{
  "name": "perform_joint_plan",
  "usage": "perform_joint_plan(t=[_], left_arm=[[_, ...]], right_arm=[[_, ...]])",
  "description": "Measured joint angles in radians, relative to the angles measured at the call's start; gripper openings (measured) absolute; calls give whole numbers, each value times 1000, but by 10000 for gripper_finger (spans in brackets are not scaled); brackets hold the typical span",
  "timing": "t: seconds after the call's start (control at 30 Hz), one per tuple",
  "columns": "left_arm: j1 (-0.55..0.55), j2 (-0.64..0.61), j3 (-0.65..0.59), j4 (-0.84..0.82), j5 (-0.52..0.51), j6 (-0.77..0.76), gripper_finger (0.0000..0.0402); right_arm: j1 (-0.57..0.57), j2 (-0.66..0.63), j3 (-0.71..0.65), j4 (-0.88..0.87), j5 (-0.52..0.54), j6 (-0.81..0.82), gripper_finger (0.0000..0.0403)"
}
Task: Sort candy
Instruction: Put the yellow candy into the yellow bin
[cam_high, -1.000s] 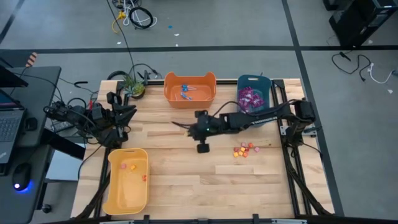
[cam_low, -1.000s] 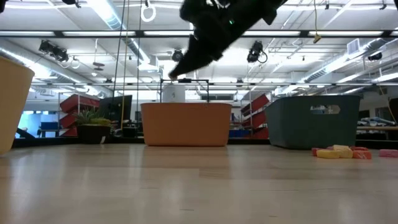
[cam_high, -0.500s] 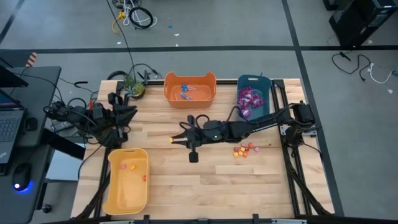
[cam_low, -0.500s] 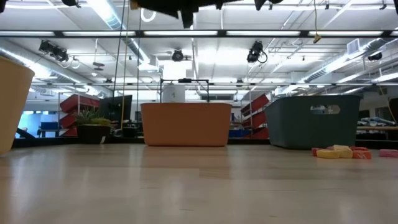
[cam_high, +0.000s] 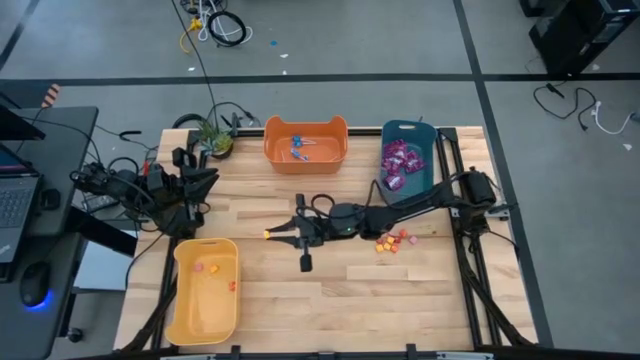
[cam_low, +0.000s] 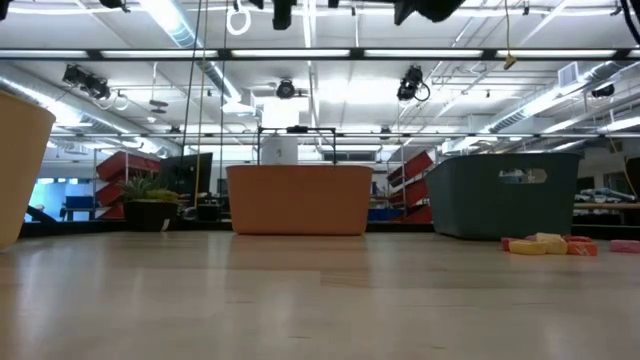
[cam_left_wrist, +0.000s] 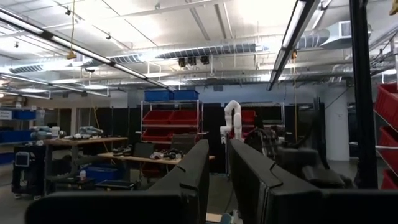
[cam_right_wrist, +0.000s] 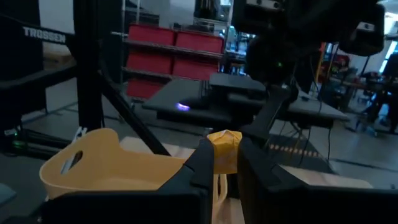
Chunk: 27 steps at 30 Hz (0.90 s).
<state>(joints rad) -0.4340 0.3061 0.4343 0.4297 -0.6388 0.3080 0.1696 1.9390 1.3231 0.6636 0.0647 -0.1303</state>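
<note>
While the right gripper (cam_high: 268, 234) is clenched on a yellow candy (cam_right_wrist: 223, 151) above mid-table, a small pile (cam_high: 391, 241) is left unsorted; all three bins already hold some. The left gripper is part open and empty.

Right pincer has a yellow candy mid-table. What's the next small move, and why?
Probably carry it on toward the yellow bin. The right pincer is shut on a yellow candy, over bare table short of that bin, which already holds similar small pieces. The left pincer waits at the table's left edge.
</note>
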Motion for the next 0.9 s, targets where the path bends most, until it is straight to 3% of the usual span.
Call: perform_joint_plan(t=[0.33, 0.67, 0.9], left_arm=[[0, 0, 0, -1, 0, 0, 67], [0, 0, 0, -1, 0, 0, 67], [0, 0, 0, -1, 0, 0, 67]], right_arm=[[-12, 89, 20, 164, -18, 22, 41], [-15, 254, 237, 162, -76, 24, 41], [-24, 351, 378, 72, -110, 27, 41]])
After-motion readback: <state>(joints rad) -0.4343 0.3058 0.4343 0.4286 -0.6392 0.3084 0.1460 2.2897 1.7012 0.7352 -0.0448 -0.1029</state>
